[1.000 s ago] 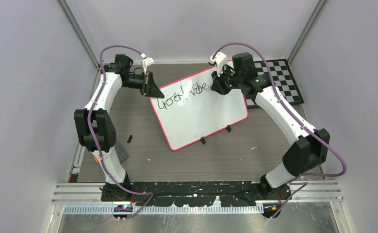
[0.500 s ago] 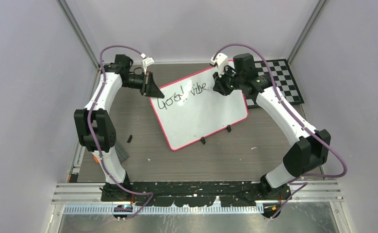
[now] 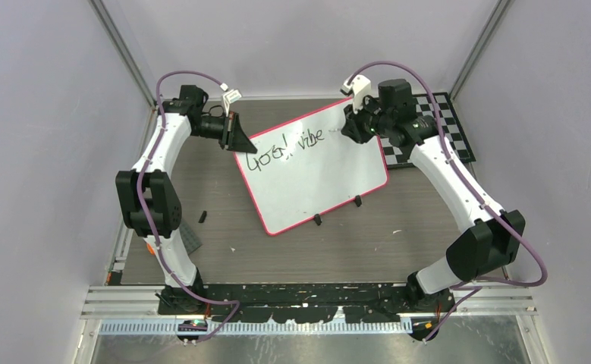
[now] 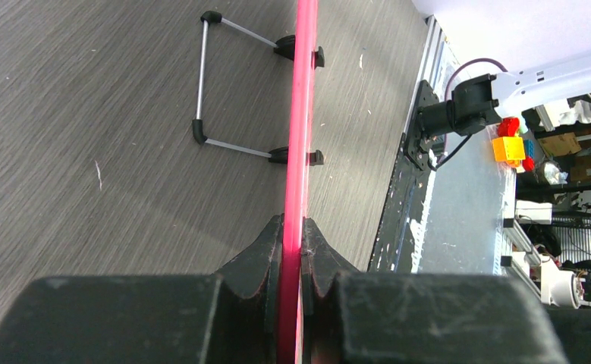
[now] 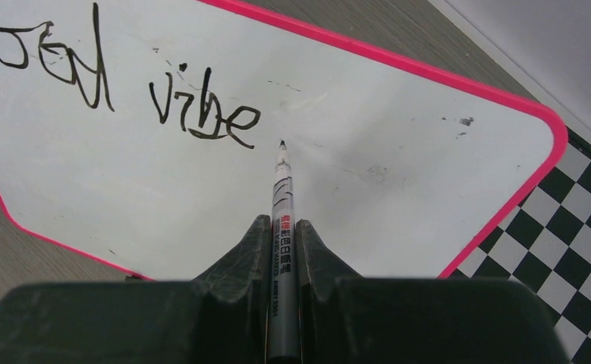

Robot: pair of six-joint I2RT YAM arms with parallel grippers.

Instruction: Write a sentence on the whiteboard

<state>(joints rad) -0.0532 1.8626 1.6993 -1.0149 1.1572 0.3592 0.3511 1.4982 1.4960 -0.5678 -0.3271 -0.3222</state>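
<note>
- The right gripper (image 3: 355, 126) had shifted toward the far right corner of the table since 0.5 s earlier, and its wrist had drawn clear of the writing.
- The sentence (image 3: 288, 147) was unchanged, reading "Good vibe" in 1 line; the left arm and the whiteboard (image 3: 319, 186) had not moved.
- The right arm reached from the near edge up the right side of the table, elbow out to the right, wrist bent back toward the board.
- Its 2 fingers were clamped on a marker (image 5: 283, 199), tip forward, just right of the final "e"; whether the tip touched the surface could not be told.
- The left arm rose along the left edge and bent inward, with the left gripper (image 4: 293, 231) pinching the board's pink rim at its far left corner.
- The whiteboard lay at the far middle of the table (image 3: 224, 227), turned at an angle, propped on a wire stand (image 4: 201, 83), its right corner beside the checkerboard mat (image 3: 450, 129).
</note>
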